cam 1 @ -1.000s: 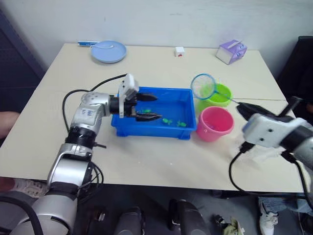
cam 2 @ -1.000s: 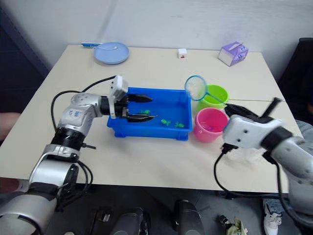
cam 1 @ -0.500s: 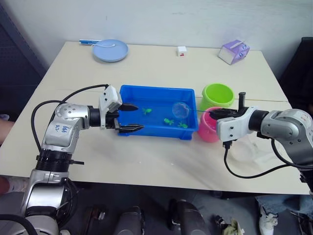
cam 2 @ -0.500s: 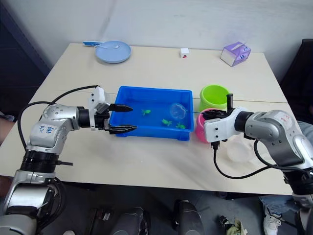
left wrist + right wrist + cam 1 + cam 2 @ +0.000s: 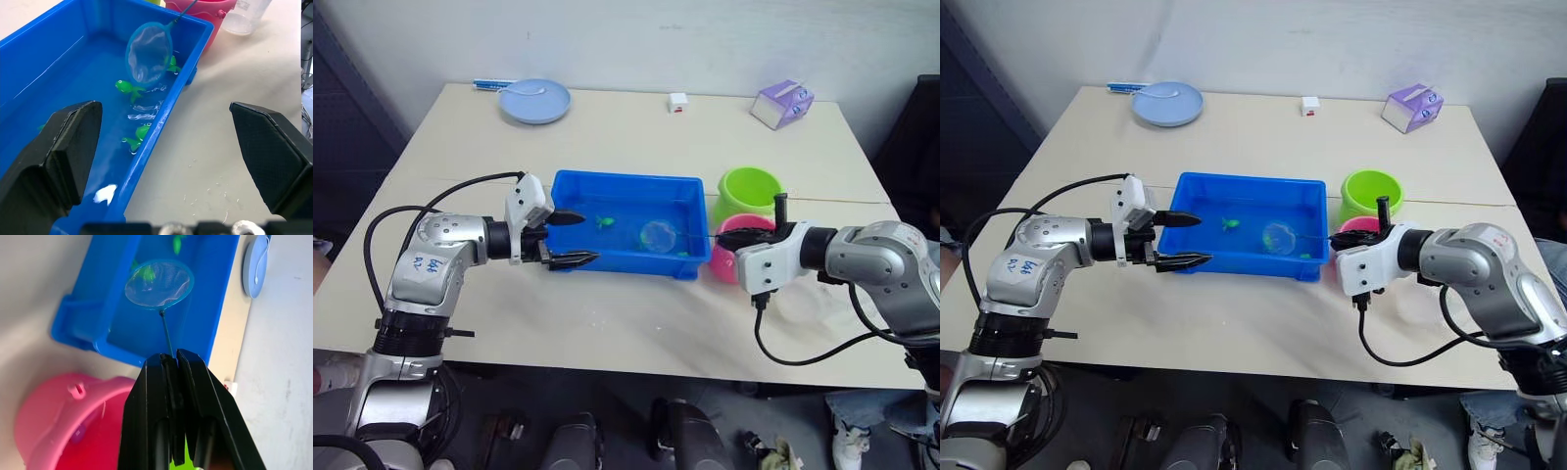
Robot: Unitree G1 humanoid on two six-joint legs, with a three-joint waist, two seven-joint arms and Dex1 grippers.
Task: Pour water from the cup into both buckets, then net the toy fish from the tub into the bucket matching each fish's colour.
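Reaching in over the tub's [image 5: 626,182] right end, the right gripper [image 5: 172,363] has its two black fingers pressed together on the thin handle of a small net [image 5: 657,235]. The net's round hoop is down inside the tub, in its right half, with the mesh at the water. Several green toy fish [image 5: 128,88] lie in the water there: one just beside the hoop, more a little nearer the tub's near wall, and one shows through the mesh in the right wrist view.

At the tub's left end the left gripper [image 5: 573,239] hangs with its fingers spread wide and nothing between them. One finger is over the water inside the tub, the other outside its near wall, so the wall sits in the gap.

Just right of the tub stand the two buckets: the pink bucket [image 5: 73,426] near the tub's front right corner, largely behind the right gripper, and the green bucket [image 5: 749,190] just behind it. The clear cup [image 5: 242,14] stands on the table [image 5: 636,323] to the front right of the pink bucket, away from the tub.

Well behind the tub, a pale blue plate [image 5: 535,100] sits toward the table's far left corner, a small white block [image 5: 677,102] at the far edge, and a purple box [image 5: 784,103] toward the far right.
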